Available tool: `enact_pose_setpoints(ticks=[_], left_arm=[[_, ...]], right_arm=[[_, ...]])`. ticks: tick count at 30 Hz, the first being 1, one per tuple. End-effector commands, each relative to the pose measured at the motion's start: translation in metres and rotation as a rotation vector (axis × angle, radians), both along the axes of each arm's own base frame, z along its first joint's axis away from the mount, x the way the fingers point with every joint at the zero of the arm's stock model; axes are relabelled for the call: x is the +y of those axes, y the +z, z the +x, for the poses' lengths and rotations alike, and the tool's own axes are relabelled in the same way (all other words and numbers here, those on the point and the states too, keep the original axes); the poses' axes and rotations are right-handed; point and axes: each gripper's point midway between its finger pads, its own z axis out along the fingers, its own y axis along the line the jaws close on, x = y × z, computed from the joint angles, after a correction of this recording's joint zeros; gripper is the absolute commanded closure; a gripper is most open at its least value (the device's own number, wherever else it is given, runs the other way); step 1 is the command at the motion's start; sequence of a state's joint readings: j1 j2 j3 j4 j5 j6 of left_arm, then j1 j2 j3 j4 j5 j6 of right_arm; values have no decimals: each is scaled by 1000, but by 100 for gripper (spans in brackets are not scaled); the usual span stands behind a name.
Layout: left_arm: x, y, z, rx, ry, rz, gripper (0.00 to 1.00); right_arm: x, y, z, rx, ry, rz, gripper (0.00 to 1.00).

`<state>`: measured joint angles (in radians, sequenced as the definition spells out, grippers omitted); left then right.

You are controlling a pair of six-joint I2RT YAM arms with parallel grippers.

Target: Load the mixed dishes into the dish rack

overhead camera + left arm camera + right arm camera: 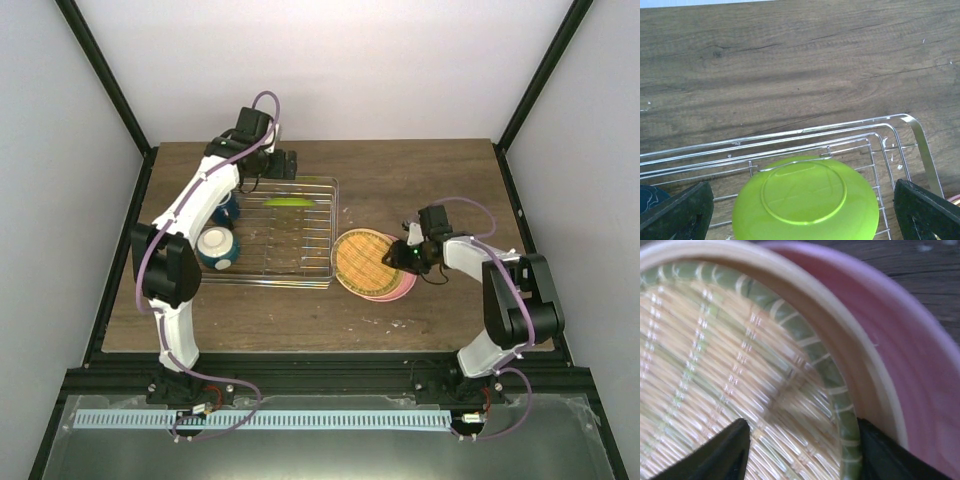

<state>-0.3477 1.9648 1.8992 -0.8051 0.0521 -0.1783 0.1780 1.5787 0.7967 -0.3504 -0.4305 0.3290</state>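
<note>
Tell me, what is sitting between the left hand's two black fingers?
The round lime-green plate, in the silver wire dish rack, sits between the left hand's fingers, touching neither. The left wrist view shows it.

Lime-green plate (805, 205), cream plate (730, 355) with woven stripes and green band, salmon-pink plate (920, 355), silver rack (290, 255)

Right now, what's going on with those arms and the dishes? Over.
Left tool open, over lime-green plate in dish rack. Right tool astride rim of cream plate, grip unconfirmed. It sits on salmon-pink plate, beside rack. No obstruction seen.
</note>
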Motion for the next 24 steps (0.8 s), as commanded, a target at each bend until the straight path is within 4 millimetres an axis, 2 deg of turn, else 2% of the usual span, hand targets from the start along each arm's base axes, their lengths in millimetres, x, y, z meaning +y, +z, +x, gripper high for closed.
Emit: enact_pose_setpoints(ticks=[1,5,8,15,20,24], left_arm=[[-2,5,5,-14,-9,11,0],[-3,4,5,-12,-10,10,0],[-3,4,5,-13,-9,11,0],[-2,4,6,-17,-5,11,0],[-1,5,7,-23,2,18,0],[10,5,10,-28,44,61,0]], right_arm=[[2,-25,-25,115,24,10,67],[1,-22,-23,106,29,2,90],[-1,-18,-21,95,34,-17,99],[-10,0,-3,55,34,-84,99],[-27,13,11,54,-1,-160,99],[-42,37,29,1,-37,-202,99]])
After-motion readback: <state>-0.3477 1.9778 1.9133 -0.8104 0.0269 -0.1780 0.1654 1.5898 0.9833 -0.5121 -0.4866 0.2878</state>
